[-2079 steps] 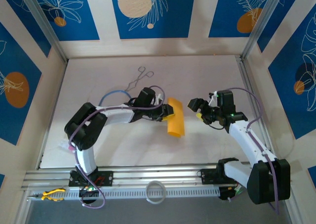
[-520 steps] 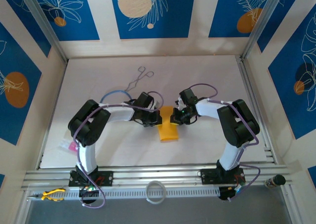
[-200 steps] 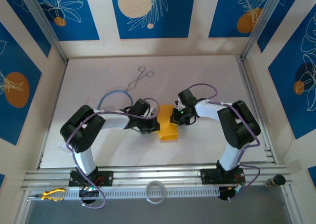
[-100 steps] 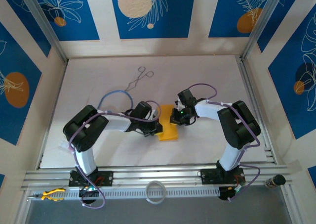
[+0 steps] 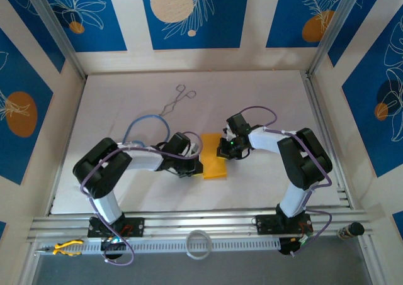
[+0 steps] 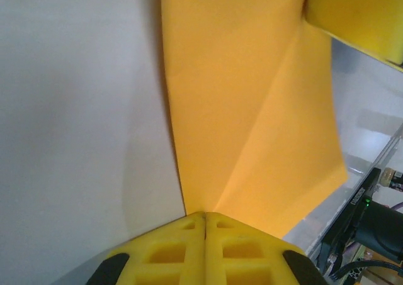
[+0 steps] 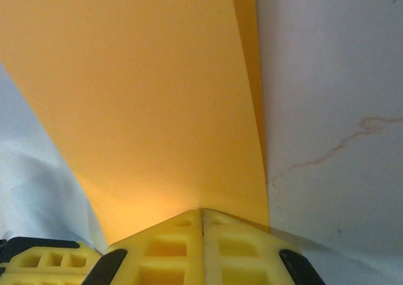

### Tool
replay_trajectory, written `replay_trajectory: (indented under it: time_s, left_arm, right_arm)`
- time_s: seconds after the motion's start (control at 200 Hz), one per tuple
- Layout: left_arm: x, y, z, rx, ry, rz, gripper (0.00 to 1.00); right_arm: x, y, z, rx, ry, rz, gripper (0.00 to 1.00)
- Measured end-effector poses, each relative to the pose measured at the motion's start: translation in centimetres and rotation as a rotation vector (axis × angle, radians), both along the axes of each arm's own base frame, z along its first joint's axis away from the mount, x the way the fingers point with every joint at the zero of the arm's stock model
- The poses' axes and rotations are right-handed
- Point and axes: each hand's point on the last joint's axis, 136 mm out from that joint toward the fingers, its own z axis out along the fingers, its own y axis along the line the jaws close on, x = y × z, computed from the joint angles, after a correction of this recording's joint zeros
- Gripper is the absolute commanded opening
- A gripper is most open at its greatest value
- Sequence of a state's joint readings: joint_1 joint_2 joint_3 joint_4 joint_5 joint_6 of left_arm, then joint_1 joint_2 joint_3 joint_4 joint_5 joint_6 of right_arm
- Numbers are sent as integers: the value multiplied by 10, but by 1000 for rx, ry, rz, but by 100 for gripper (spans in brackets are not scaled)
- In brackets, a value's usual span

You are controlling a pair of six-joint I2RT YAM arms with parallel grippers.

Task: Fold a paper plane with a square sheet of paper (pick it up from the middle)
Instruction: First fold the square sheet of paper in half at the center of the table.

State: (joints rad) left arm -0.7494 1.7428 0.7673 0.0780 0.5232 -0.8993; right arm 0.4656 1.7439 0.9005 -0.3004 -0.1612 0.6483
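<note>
Ten seconds earlier the left end effector alone held the sheet up, further right, with the right arm drawn well away. Since then the right end effector had come in, and over the last half second the left arm's elbow swung out toward the near left while the sheet settled flatter and looked wider.

The sheet lay folded into an oblong near the middle of the table, between the two end effectors. Its long axis ran near to far, with the far end leaning slightly left. A diagonal crease crossed it in the left wrist view.

Both end effectors were nearly closed, pinching the sheet. The left tips met the sheet's near-left edge and the right tips its right edge.

There was one sheet, one pair of forceps and one blue cable loop.
</note>
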Motion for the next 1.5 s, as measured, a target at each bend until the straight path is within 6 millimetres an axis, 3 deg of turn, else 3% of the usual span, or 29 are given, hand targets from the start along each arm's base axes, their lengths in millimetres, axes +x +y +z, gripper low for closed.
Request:
replay_trajectory:
  time_s: [0.215, 0.31, 0.56, 1.126, 1.501]
  left_arm:
    - [19, -18, 24, -58, -44, 14, 5]
    - [21, -22, 23, -74, -40, 20, 5]
    - [3, -17, -2, -48, 30, -6, 6]
    - [-16, -16, -3, 39, -98, -169, 7]
    - [-24, -10, -4, 40, -116, -181, 8]
  right_arm:
    - [0, 0, 0, 0, 0, 0, 0]
    - [0, 0, 0, -1, 0, 0, 0]
    - [0, 0, 0, -1, 0, 0, 0]
    - [0, -1, 0, -4, 0, -1, 0]
    - [-1, -1, -1, -4, 0, -1, 0]
